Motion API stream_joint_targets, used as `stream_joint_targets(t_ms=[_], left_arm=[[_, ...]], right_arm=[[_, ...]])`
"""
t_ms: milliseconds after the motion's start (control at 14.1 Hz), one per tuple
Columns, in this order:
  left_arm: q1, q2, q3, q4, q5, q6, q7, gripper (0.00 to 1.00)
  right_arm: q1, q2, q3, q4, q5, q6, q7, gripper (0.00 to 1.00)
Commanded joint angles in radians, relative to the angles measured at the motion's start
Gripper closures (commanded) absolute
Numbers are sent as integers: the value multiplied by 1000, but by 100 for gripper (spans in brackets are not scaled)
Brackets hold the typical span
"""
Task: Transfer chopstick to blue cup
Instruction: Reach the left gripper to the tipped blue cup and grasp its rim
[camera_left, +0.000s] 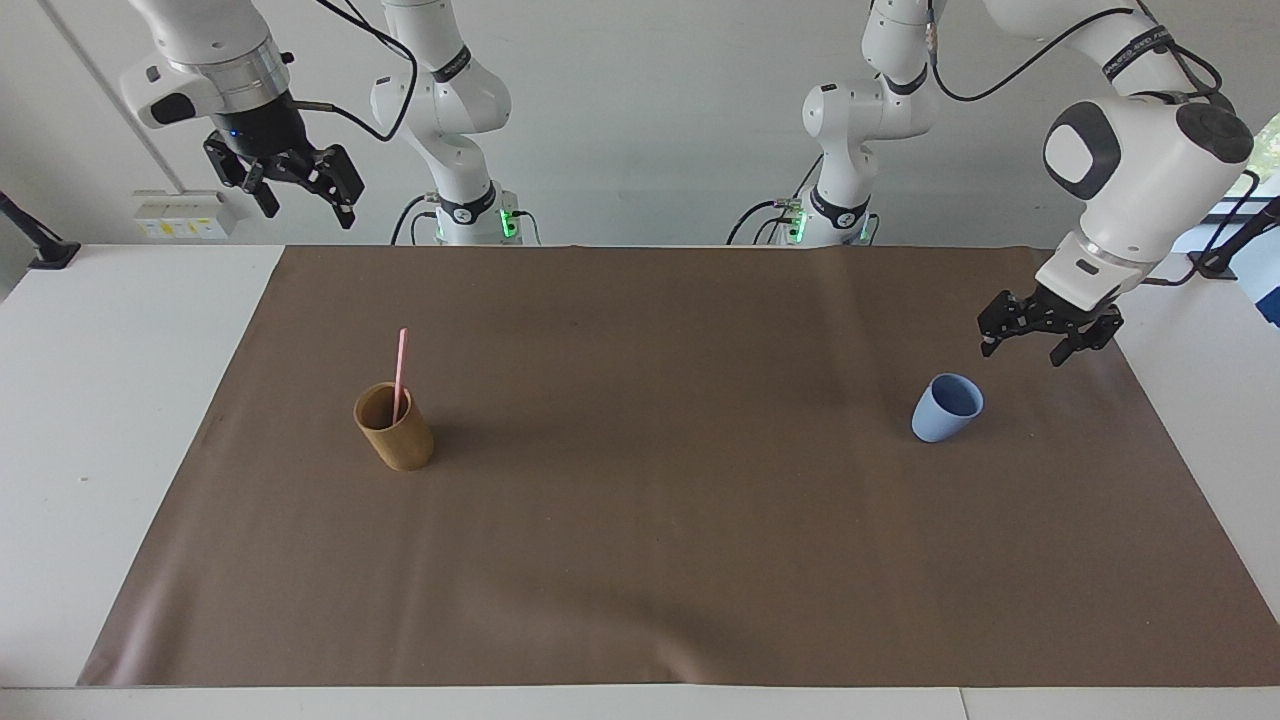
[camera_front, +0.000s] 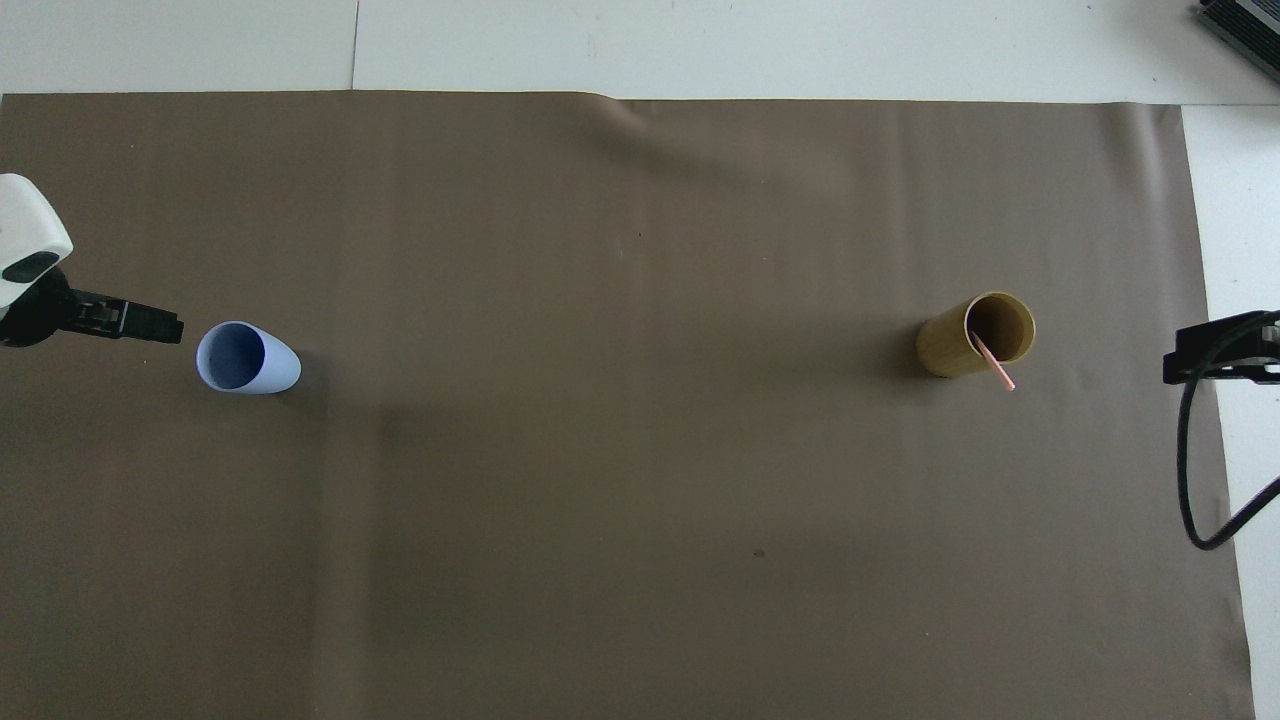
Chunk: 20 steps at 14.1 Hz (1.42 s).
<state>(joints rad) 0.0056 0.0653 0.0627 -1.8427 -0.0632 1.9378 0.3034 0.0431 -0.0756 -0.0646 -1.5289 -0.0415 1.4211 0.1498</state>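
Chopstick foot hidden in cup

Open mat between tan cup, blue cup
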Motion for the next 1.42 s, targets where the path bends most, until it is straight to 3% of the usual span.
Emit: stream_joint_targets(t_ms=[0,213,496,780,922,1063,1134,1205,1347], left_arm=[[27,56,-6,-22,-52,62,37,0],[27,97,-6,-81,-53,194,37,0],[25,117,-6,-133,-55,239,37,4],[17,116,-6,-204,-55,328,36,18],[17,116,-6,-205,-55,328,37,41],[16,111,-6,-208,-56,314,34,80],[14,108,-6,-217,-56,311,34,93],[14,106,-6,-217,-56,302,33,100],[16,106,-6,-213,-56,268,34,100]], right_arm=[[-17,-26,6,-30,0,16,-26,0],[-17,-26,6,-31,0,15,-26,0],[-17,-26,6,-33,0,12,-26,0],[-17,-29,6,-37,0,12,-26,0],[-17,-29,6,-37,0,12,-24,0],[-17,-27,6,-37,0,12,-26,0],[-17,-27,6,-37,0,13,-26,0],[-17,-29,6,-37,0,13,-26,0],[-17,-29,6,-37,0,13,-26,0]])
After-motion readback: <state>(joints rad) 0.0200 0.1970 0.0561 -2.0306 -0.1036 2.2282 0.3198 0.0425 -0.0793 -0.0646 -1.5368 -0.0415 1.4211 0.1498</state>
